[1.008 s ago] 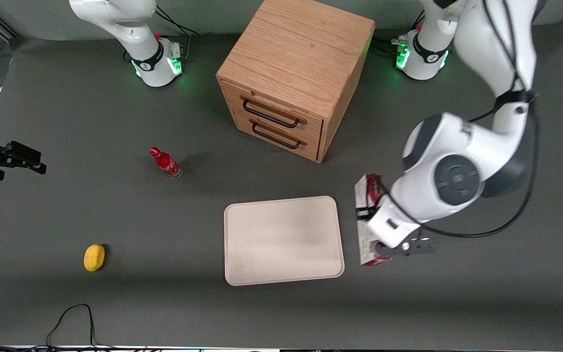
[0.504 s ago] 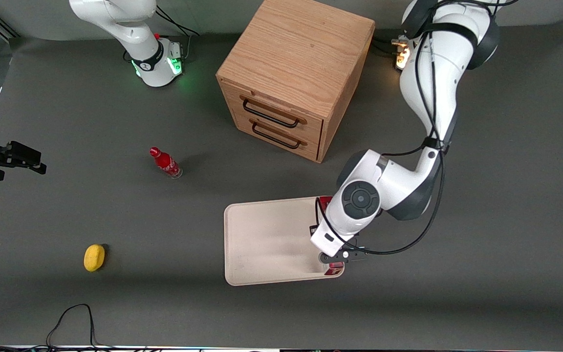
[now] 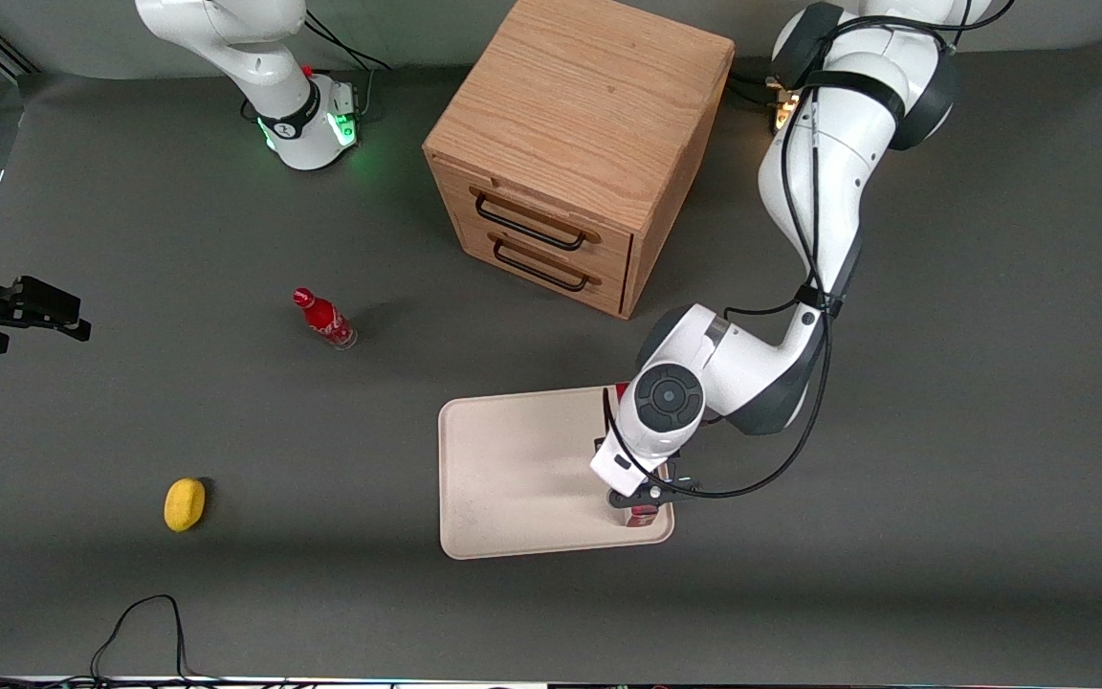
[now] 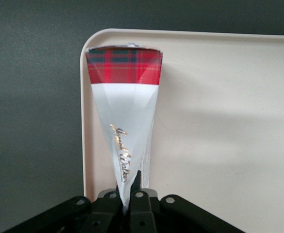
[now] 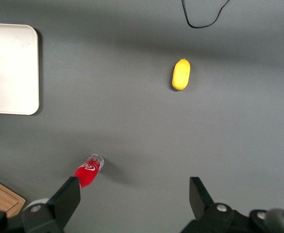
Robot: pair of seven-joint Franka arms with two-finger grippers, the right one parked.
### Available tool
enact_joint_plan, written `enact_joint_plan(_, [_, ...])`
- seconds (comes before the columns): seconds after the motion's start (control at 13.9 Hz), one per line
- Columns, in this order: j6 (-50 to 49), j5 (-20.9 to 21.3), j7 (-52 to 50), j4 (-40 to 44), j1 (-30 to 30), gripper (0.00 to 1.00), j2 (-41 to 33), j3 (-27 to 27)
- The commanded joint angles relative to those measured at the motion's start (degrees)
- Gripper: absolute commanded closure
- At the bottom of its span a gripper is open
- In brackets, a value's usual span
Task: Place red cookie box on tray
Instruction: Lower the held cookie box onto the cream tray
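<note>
My left gripper (image 3: 644, 495) is over the beige tray (image 3: 513, 469), above the tray's edge toward the working arm's end. It is shut on the red cookie box (image 4: 125, 121), whose white side with gold script and red tartan end show in the left wrist view. The fingers (image 4: 138, 180) pinch the box's narrow sides, and the gripper (image 4: 129, 188) holds it lengthwise along the tray's (image 4: 219, 121) rim. In the front view the wrist hides most of the box (image 3: 644, 518); only red bits show. I cannot tell whether the box touches the tray.
A wooden two-drawer cabinet (image 3: 580, 144) stands farther from the front camera than the tray. A small red bottle (image 3: 323, 319) and a yellow object (image 3: 185, 503) lie toward the parked arm's end. A black cable (image 3: 140, 622) lies near the table's front edge.
My left gripper has carried the cookie box from the table beside the tray to over the tray's edge, moving toward the parked arm's end and lower.
</note>
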Motion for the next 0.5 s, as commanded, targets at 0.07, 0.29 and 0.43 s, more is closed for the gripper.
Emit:
enact_joint_plan(0.07, [0.3,0.9,-1.0,-0.4,-0.1,0.00,-1.1,0.8])
enact_joint_plan(0.29, [-0.8,1.0,-1.2,-0.7,0.1,0.00,-2.6,0.9])
enact_joint_plan(0.43, [-2.7,0.9,-0.3,-6.7,2.5,0.00,-9.2,0.7])
